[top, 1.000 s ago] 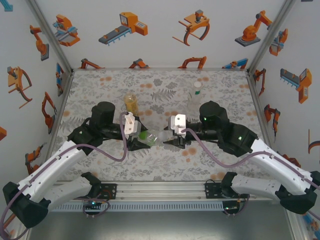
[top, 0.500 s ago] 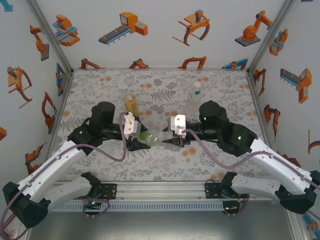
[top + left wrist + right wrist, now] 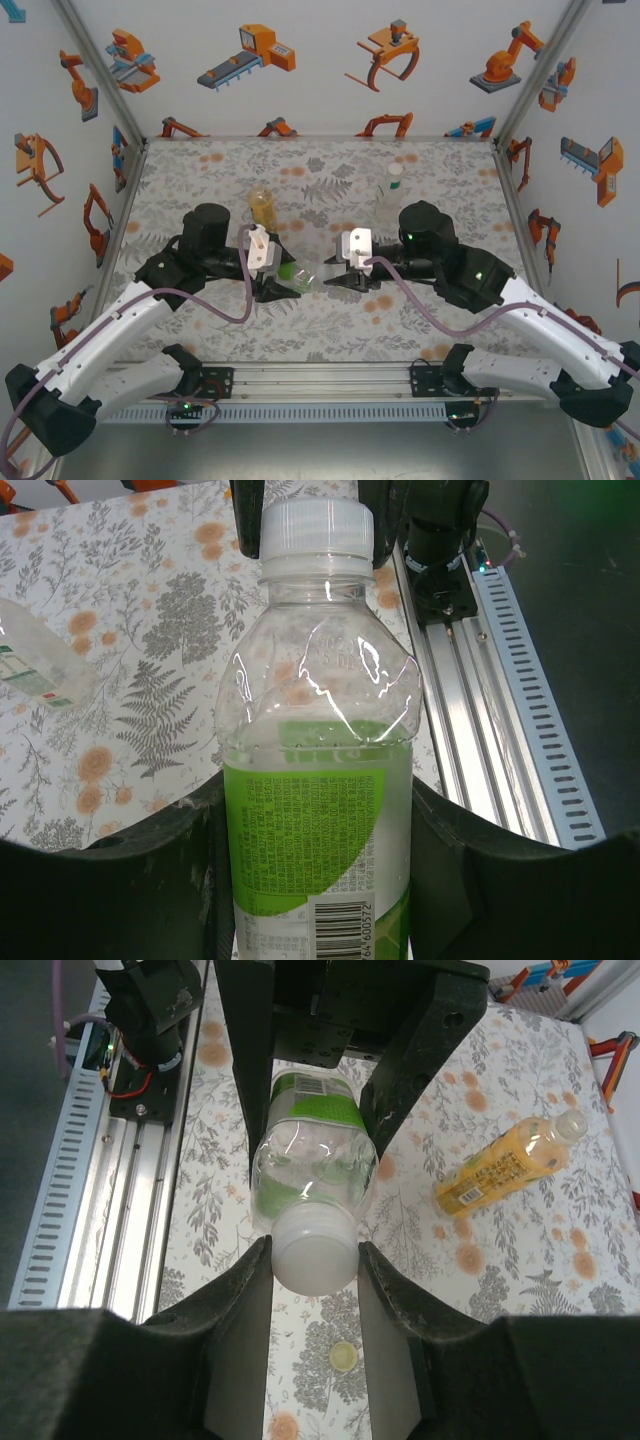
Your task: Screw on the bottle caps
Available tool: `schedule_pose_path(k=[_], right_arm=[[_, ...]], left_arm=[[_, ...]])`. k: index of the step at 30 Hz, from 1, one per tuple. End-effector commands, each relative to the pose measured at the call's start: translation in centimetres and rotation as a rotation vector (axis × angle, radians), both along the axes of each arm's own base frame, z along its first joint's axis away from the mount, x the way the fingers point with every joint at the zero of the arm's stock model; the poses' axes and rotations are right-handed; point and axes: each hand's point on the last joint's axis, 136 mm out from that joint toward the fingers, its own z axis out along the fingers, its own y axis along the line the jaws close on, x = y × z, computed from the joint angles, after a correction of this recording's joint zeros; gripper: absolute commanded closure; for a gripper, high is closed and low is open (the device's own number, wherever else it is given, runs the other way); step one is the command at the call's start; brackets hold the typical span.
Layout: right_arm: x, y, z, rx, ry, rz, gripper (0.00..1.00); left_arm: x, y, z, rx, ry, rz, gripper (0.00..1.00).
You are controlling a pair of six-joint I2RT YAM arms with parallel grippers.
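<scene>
Floral-print table (image 3: 200, 170), viewed from above and from both wrists. My left gripper (image 3: 283, 276) is clamped around the body of the green-label bottle (image 3: 318, 810), which lies roughly horizontal between my two arms. My right gripper (image 3: 330, 278) is closed on the white cap (image 3: 313, 1260) seated on that bottle's neck. A pale yellow-green cap (image 3: 343, 1357) lies loose on the table near my right fingers. A yellow bottle (image 3: 505, 1165) stands upright farther off.
</scene>
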Motion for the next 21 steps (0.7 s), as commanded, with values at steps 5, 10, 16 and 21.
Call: schedule_pose_path(k=[5, 10, 16, 21], right_arm=[[1.2, 0.2, 1.3, 0.074, 0.165, -0.117, 0.95], [2.7, 0.2, 1.5, 0.163, 0.386, -0.255, 1.00], [4.9, -0.2, 0.9, 0.277, 0.705, -0.445, 1.00], [7.0, -1.1, -1.3, 0.303, 0.963, -0.666, 1.00]], left_arm=[[-0.2, 0.2, 1.7, -0.031, -0.059, 0.001, 1.00], [0.0, 0.2, 1.5, -0.028, -0.059, 0.011, 1.00], [0.2, 0.1, 1.4, -0.026, -0.061, 0.020, 1.00], [0.6, 0.1, 1.2, -0.019, -0.061, 0.038, 1.00]])
